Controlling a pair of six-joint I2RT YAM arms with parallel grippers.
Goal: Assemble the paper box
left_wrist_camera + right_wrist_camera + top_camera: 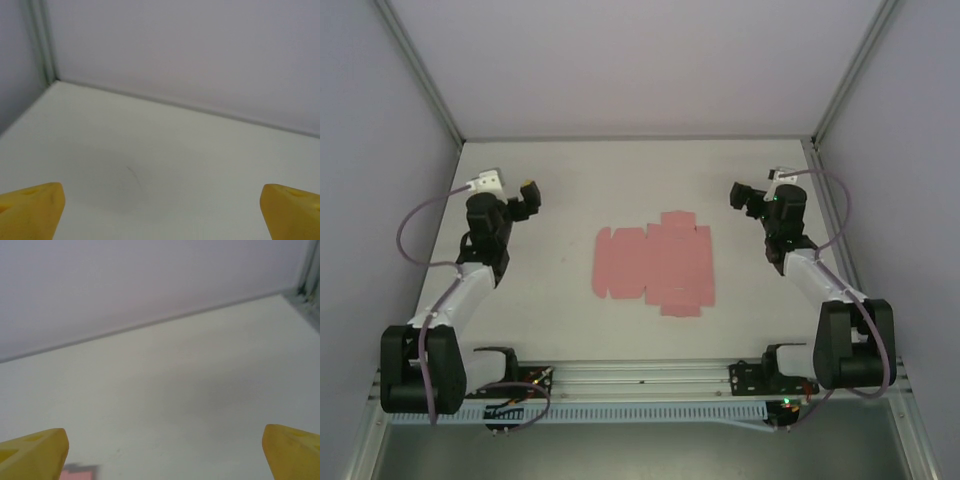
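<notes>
White tabletop (570, 180), closed in by pale walls on three sides, makes up the workspace, and both arms rise from their bases at its near edge. On the left, the left gripper (525, 193) hovers above the far-left part of the surface with its jaws spread as wide as they go and nothing in them. Its wrist view has the yellow fingertips (32, 210) at the two lower corners and bare table between. The right gripper (741, 195) mirrors it on the far-right side, equally wide and empty. Midway between the two, well apart from each, the paper box (655, 265) lies as a flat pink cut-out sheet with flaps and tabs spread out. One corner of it peeks in at the bottom edge of the right wrist view (80, 472). The flanking pose reads as a ready stance, with each arm set to reach its own side of the sheet and its jaws open to pinch a flap. No fold looks made, so the assembly seems at its very start. Thin card lying flush on the table will probably be awkward to catch by an edge.
</notes>
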